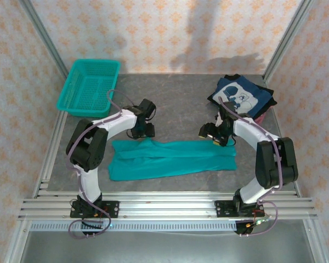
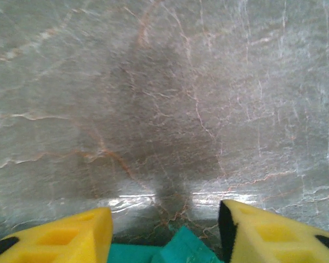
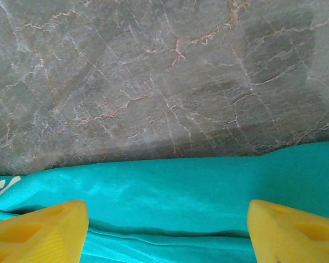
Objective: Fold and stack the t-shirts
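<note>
Two pairs of fingers apart, left gripper (image 1: pixel 143 131), right gripper (image 1: pixel 215 136), teal t-shirt (image 1: pixel 172 159) stretched lengthwise left-right

More than two t-shirts lie on the one surface (image 1: pixel 175 104). One is a teal t-shirt (image 1: pixel 172 159) at the near middle, and the others are in a stack at the far right, with a navy t-shirt (image 1: pixel 241 97) on top. One teal mesh basket (image 1: pixel 71 103) sits at the far left.

There are two arms at the near edge, one left arm (image 1: pixel 90 145) and one right arm (image 1: pixel 274 159). Each carries one gripper, the left gripper (image 1: pixel 142 133) and the right gripper (image 1: pixel 215 137), making two in all. Each gripper has two yellow fingers (image 2: pixel 71 238), four altogether.

One pinkish edge (image 1: pixel 267 114) shows beside the navy t-shirt. Whether it counts as another garment cannot be told.
</note>
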Robot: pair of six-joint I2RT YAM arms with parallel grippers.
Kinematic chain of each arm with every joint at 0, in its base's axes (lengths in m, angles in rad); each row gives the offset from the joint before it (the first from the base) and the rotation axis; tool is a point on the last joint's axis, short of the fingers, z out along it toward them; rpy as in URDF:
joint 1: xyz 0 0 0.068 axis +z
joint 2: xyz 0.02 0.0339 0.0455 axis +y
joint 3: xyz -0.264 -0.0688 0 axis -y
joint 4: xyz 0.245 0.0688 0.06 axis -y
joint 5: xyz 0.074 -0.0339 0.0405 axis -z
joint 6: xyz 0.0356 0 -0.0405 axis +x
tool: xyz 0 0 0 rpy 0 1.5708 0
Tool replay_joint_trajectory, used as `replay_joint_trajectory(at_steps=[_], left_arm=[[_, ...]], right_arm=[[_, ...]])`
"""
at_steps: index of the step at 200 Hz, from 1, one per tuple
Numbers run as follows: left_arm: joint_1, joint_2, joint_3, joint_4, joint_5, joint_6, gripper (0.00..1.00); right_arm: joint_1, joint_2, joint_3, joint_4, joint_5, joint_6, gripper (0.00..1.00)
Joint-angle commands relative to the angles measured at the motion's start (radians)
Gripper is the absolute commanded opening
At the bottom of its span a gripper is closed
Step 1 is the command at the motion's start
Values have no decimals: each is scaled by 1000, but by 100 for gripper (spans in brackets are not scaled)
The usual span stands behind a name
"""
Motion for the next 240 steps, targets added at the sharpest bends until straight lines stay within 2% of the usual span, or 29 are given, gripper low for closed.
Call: replay_joint_trajectory(at_steps=[1, 23, 38, 70, 102, 137, 164, 174, 184, 205, 219, 240], left_arm=[[-15, 28, 16, -3, 26, 15, 43], [-25, -3, -2, -13, 19, 8, 23], [-34, -69, -22, -26, 10, -6, 15], [-89, -164, -69, -80, -64, -16, 9], [-162, -247, -150, -93, -123, -119, 6], [-239, -320, -218, -107, -172, -202, 7], [-295, -336, -283, -100, -162, -254, 20], [-313, -364, -302, -89, -156, -263, 31], [-331, -415, -327, -47, -139, -266, 39], [-336, -542, -419, 106, -40, -287, 57], [-334, -595, -463, 128, -19, -286, 61], [-283, -661, -501, 94, -65, -288, 66]], right_arm=[[2, 30, 28, 15, -8, -11, 75], [2, 52, 52, 14, -7, -14, 75], [2, 66, 62, 18, -6, -12, 74], [2, 97, 81, 20, -4, -13, 73], [2, 124, 84, 24, 0, -11, 72], [3, 157, 94, 24, -5, -10, 72], [3, 178, 99, 24, -6, -11, 71], [3, 184, 103, 21, -6, -14, 71], [3, 189, 106, 18, -4, -17, 71], [3, 199, 113, 7, 3, -28, 71], [3, 204, 118, 4, 4, -30, 71], [3, 217, 122, 7, -1, -28, 71]])
